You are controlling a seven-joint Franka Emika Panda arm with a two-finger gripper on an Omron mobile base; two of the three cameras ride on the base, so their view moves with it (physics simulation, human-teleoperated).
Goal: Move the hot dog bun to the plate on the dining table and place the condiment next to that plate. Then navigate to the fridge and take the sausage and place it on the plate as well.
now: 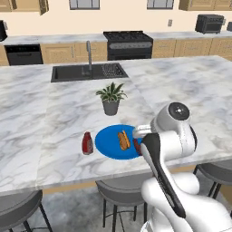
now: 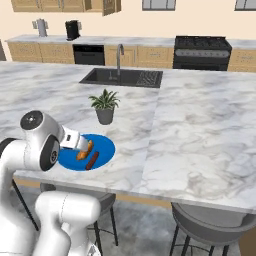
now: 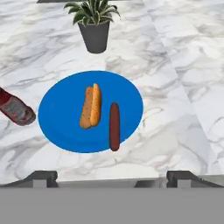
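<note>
Left base view: the bun (image 1: pixel 123 139) lies on the plate (image 1: pixel 106 144), bottle (image 1: pixel 87 143) just beside it on the surface (image 1: pixel 54 118).

Right base view: the sausage (image 2: pixel 92 160) sits near the plate's rim and could roll off if nudged.

Hand view: the end effector (image 3: pixel 112 178) hovers above, fingers apart and empty; dipping could knock the sausage.

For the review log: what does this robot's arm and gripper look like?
A glossy white arm of rounded segments, with dark grey round joint caps and a black stripe down one link. The gripper ends in two small dark grey, blocky fingertips. No cables or markings can be made out.
</note>
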